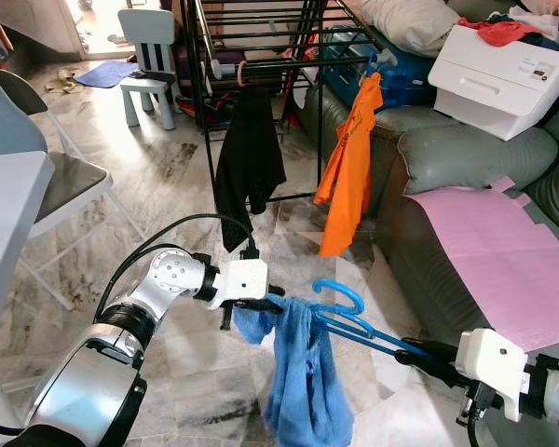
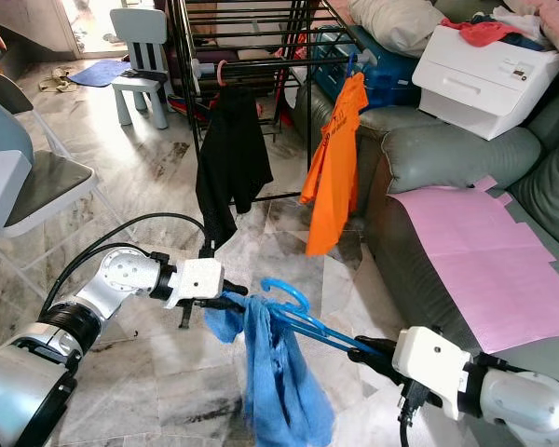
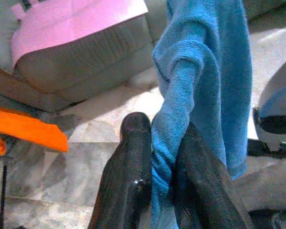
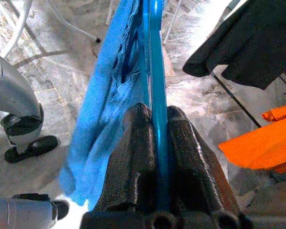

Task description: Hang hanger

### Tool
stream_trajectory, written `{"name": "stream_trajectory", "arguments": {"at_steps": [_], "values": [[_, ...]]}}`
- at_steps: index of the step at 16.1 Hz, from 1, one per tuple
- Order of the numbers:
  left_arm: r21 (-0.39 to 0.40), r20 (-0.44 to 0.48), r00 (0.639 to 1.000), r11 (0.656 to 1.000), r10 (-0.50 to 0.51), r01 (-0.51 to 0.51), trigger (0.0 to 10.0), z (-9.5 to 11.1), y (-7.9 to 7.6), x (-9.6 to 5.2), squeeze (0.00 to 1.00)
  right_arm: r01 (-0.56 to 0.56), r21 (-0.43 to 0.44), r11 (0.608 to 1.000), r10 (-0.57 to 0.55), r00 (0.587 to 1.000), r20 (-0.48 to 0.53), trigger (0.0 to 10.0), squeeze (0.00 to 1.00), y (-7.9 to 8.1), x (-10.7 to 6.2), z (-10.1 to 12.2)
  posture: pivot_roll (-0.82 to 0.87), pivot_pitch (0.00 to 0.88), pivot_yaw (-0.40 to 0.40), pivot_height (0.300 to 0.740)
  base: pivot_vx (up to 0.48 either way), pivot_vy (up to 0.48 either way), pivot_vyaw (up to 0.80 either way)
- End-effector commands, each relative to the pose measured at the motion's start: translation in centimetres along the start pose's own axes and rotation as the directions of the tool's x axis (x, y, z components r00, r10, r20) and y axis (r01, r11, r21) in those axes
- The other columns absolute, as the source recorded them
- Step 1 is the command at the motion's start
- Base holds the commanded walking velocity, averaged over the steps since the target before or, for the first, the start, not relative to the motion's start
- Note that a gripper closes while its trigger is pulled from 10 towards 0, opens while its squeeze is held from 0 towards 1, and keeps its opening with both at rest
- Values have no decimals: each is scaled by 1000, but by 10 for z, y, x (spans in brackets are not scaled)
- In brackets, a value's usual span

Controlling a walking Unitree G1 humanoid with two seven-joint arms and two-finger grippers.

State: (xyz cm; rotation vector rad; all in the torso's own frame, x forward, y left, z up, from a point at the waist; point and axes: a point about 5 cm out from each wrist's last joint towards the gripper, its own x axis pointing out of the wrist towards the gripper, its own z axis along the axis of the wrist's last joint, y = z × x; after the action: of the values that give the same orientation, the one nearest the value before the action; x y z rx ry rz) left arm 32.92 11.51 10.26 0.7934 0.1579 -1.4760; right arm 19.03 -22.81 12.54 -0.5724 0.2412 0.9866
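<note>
A blue hanger (image 1: 349, 317) draped with a blue cloth (image 1: 303, 382) lies near-level, hook toward the rack (image 1: 261, 56); right tool (image 4: 155, 157) clamps its bar, left tool (image 3: 155, 167) pinches the cloth.

Floor (image 1: 168, 177): grey-veined marble tiles, sunlit at upper left nr the doorway. A blue mat (image 1: 105, 73) is laid on the floor there. A pale blue child's chair (image 1: 149, 58) is placed just beside a black metal drying rack (image 1: 261, 56), from which a black garment (image 1: 249, 163) and an orange shirt (image 1: 349, 168) are hung. A grey-green leather sofa (image 1: 466, 158) is positioned along the right; its seat is covered w/ a pink sheet (image 1: 489, 251). A white box-like appliance (image 1: 503, 74) is rested on the sofa arm, w/ red cloth (image 1: 498, 31) on top. A folding chair (image 1: 61, 177) and a white table edge (image 1: 5, 242) are seen at left.
</note>
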Motion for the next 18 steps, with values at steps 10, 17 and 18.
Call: {"name": "stream_trajectory", "arguments": {"at_steps": [10, 17, 18], "values": [[-64, -6, 1000, 998, 15, -15, 0, -8, -3, -5, 0, 59, 24, 998, -57, 997, -50, 10000, 1000, -9, 6, -8, 33, 0, -17, 740, 0, 0, 0], [-180, -91, 990, 975, 113, -127, 0, -29, -7, -18, 0, 220, -41, 975, -224, 959, -172, 10000, 1000, -41, -34, -8, 22, 0, -14, 740, 0, 0, 0], [-198, -97, 988, 971, 121, -138, 0, -31, -8, -19, 0, 246, -51, 968, -252, 953, -167, 10000, 1000, -45, -36, -6, 22, 0, -14, 740, 0, 0, 0]]}}
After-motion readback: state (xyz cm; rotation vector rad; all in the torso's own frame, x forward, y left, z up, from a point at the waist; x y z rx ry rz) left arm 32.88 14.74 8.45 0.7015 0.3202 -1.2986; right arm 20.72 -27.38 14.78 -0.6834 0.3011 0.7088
